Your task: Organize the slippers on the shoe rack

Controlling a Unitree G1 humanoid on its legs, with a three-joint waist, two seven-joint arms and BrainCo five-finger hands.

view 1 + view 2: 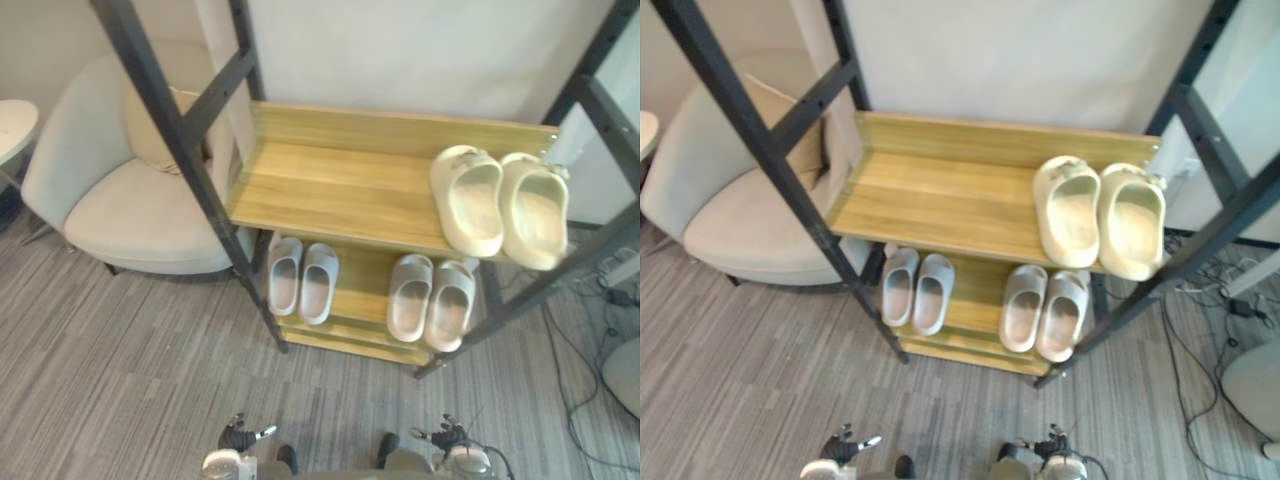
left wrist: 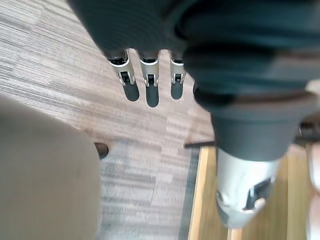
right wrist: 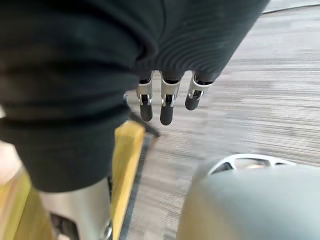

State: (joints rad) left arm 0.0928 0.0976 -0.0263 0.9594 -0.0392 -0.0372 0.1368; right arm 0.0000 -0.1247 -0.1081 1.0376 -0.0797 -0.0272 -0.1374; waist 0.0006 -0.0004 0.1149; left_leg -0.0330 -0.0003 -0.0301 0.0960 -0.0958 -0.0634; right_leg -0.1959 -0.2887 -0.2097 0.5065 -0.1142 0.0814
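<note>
Down over the grey carpet [image 1: 120,370], your left hand [image 2: 149,80] and right hand [image 3: 167,102] hang with fingers straight and loose, holding nothing. Ahead of both hands stands the shoe rack [image 1: 185,150]. Nearest them, on its lower shelf [image 1: 360,285], you have the left grey pair [image 1: 301,278] ahead of your left hand and the right grey pair [image 1: 430,298] ahead of your right. Farther out beyond your right hand, the cream pair [image 1: 500,205] rests side by side on the upper shelf [image 1: 330,185]. Off past your left hand sits a pale armchair [image 1: 110,190].
</note>
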